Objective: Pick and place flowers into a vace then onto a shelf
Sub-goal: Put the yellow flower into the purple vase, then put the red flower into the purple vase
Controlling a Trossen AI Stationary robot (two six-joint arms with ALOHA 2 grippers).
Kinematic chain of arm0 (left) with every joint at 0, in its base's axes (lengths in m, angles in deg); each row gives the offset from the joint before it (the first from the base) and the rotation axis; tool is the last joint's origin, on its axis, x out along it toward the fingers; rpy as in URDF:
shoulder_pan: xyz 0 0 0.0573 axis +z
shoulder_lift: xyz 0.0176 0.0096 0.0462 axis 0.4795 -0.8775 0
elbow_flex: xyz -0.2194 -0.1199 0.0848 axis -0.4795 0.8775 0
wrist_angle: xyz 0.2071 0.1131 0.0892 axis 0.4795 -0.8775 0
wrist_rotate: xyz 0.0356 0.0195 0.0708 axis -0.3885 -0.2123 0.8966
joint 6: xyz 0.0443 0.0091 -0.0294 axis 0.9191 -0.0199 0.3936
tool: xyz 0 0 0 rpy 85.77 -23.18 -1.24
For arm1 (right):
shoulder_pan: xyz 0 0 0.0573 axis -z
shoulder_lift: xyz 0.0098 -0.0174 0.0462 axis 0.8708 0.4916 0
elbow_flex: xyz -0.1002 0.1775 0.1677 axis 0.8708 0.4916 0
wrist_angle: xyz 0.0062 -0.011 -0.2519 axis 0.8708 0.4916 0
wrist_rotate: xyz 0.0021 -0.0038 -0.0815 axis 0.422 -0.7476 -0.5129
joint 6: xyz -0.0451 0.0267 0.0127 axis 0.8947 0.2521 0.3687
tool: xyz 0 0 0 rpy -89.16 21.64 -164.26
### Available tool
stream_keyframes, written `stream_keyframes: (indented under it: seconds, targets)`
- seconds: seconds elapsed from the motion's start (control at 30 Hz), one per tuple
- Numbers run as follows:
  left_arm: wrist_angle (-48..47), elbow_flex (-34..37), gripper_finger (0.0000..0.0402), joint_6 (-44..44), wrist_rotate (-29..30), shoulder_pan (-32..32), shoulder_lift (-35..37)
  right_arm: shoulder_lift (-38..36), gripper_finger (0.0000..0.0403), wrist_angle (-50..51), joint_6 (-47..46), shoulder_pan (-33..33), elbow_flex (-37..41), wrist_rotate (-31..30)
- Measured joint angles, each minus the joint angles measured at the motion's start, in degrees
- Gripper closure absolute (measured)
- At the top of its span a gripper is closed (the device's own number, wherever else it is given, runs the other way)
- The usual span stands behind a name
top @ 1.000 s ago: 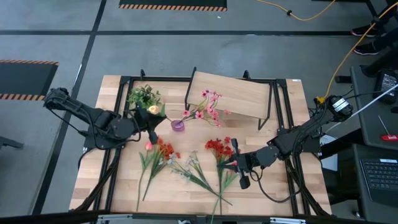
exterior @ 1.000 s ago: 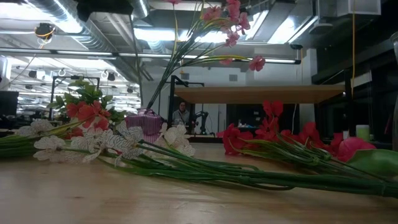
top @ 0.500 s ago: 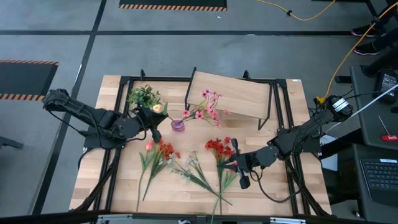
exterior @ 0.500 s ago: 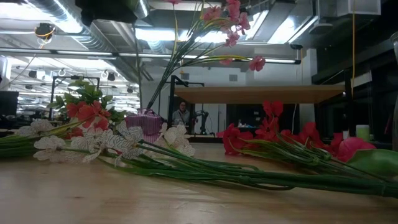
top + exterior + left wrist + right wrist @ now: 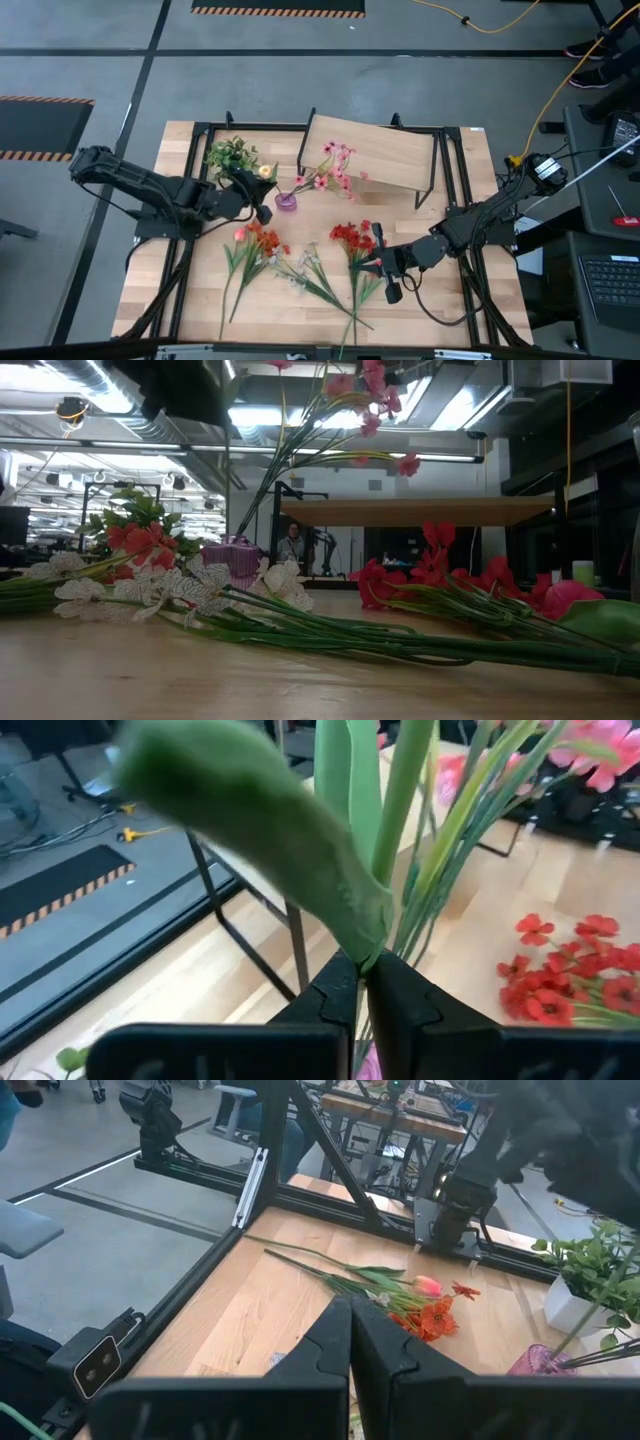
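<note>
Left pincer [image 5: 262,213] pinches a yellow-bloomed flower stem [image 5: 400,810] beside the purple vase [image 5: 286,201].
Left arm reaches high across the table [image 5: 450,310]; right pincer [image 5: 378,262], pressed together, rests among red flowers [image 5: 350,237].

Light-wood bench [image 5: 200,300] with flowers and shelf

We see loose flowers [image 5: 300,265] lying across it, a purple vase [image 5: 286,201], a leafy plant [image 5: 231,154], and the shelf [image 5: 385,150] standing at its back.

leafy potted plant [image 5: 232,155], yellow cable [image 5: 560,75], keyboard [image 5: 610,278]
</note>
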Motion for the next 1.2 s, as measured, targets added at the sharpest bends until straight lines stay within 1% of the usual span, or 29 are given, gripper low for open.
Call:
stream_keyframes:
  seconds: [0.2,0.5,0.63,0.97,1.1,1.2]
  targets:
    - [0.1,0.0,0.0381,-1.4,-2.1,1.6,-2.8,0.0,0.0399,0.1,0.1,0.0,0.0,0.0]
    - [0.2,0.0,0.0358,-5.4,-2.4,3.7,-5.2,0.0,0.0399,0.1,0.1,0.0,0.0,0.0]
    - [0.2,0.0,0.0336,-5.8,-4.3,4.0,-5.1,0.0,0.0399,0.2,0.0,0.0,0.0,0.0]
    - [0.0,0.0,0.026,-2.2,-4.9,3.7,-5.1,0.0,0.0399,0.3,0.0,0.0,0.0,0.0]
    - [-1.6,0.0,0.0245,-1.9,-5.2,3.1,-5.1,0.0,0.0399,0.4,0.0,0.0,0.0,0.0]
    - [-4.0,0.0,0.0241,-1.9,-3.9,2.8,-4.8,0.0,0.0399,0.4,0.0,0.0,0.0,0.0]
